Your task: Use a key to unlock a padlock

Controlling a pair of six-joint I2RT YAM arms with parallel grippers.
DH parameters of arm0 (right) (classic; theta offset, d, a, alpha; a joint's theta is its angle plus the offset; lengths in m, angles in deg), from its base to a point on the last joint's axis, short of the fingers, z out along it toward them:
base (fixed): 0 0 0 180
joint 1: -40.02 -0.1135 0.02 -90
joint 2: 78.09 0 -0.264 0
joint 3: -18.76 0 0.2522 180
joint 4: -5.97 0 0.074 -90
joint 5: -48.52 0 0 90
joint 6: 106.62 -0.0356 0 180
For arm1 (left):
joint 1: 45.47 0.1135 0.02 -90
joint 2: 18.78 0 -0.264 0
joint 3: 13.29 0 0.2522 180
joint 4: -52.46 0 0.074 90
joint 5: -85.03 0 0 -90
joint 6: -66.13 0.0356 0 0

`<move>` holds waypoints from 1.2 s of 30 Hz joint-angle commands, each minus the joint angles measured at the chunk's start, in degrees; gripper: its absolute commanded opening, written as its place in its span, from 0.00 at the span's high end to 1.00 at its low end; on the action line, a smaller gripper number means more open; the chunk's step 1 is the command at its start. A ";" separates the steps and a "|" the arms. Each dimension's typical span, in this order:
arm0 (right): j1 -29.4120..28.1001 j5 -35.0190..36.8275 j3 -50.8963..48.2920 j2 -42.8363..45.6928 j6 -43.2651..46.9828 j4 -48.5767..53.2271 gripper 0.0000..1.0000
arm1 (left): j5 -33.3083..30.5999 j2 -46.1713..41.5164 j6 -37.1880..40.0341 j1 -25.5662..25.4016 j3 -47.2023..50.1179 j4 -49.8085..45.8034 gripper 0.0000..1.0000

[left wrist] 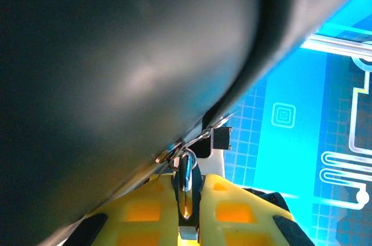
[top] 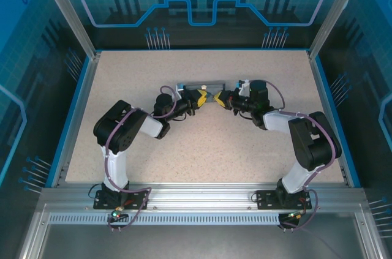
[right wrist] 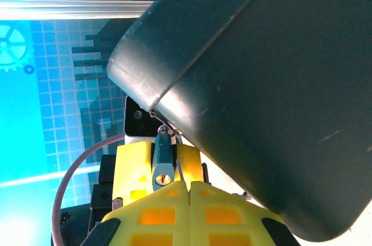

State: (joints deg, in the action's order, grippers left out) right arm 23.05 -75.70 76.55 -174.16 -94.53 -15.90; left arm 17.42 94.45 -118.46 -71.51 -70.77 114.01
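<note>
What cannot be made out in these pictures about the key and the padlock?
- Tiny dark metal key: not identifiable; too small in the top view, perhaps hidden inside the shut right tool.
- Thin silvery shackle of the small teal padlock, gripped by the left tool: locked or open unclear; blurred against a large dark grey object in the left wrist view.
</note>
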 commanded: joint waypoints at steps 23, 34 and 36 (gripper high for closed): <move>-1.83 3.10 -2.62 5.88 0.57 2.88 1.00 | -0.64 -0.47 0.68 -0.02 -0.13 4.85 1.00; -2.74 3.31 -0.62 3.88 0.00 1.75 1.00 | -0.51 -0.37 0.63 -0.15 -0.22 4.85 1.00; -2.83 3.34 -0.27 3.50 -0.10 1.55 1.00 | -0.49 -0.30 0.58 -0.24 -0.26 4.83 1.00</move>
State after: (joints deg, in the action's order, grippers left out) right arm 21.15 -73.10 74.52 -169.88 -94.64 -12.89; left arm 17.38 94.45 -118.43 -71.51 -70.77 114.03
